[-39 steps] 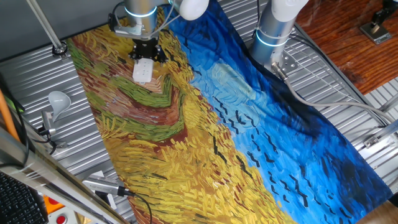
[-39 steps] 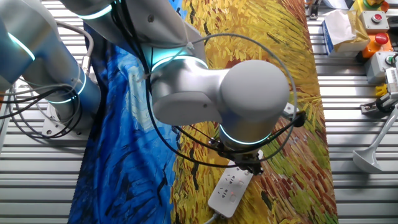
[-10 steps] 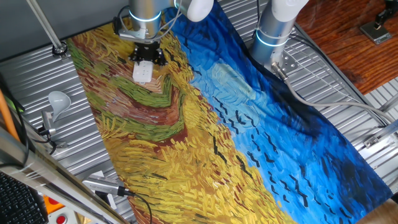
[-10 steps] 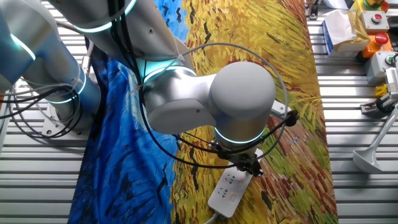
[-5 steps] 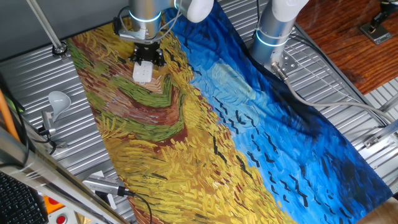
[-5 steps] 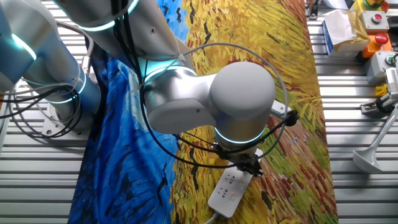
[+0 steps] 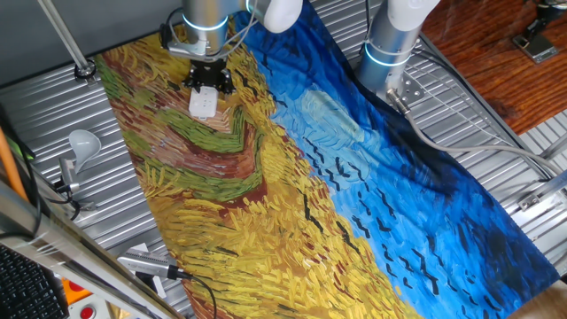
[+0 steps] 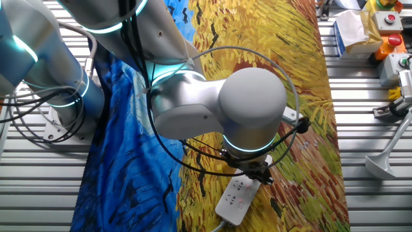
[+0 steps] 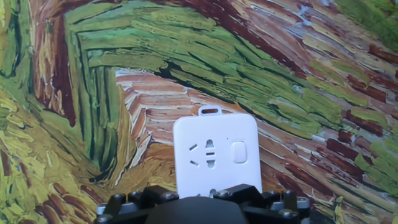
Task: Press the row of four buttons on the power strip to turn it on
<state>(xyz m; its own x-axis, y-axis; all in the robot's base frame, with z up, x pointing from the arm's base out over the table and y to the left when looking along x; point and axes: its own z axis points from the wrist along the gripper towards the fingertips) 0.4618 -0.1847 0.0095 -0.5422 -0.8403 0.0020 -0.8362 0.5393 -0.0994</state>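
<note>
The power strip [image 7: 204,104] is a white bar lying on the painted cloth [image 7: 266,177] near its far left end. My gripper [image 7: 209,81] hangs directly over the strip's far end, covering part of it. In the other fixed view the strip [image 8: 237,196] sticks out below the gripper [image 8: 256,175]. The hand view shows the strip's end [image 9: 214,152] with one socket and one pale oblong button [image 9: 239,152] to its right. The rest of the row of four buttons is hidden under the dark gripper body [image 9: 202,204]. No fingertips show in any view.
A white ladle lies on the slatted table left of the cloth. A second arm base [image 7: 390,44] rises at the back. Boxes with a red stop button [image 8: 389,18] sit at the corner.
Since the earliest frames the hand has shifted slightly along the strip, covering a little more of it. Over the last second almost nothing has moved.
</note>
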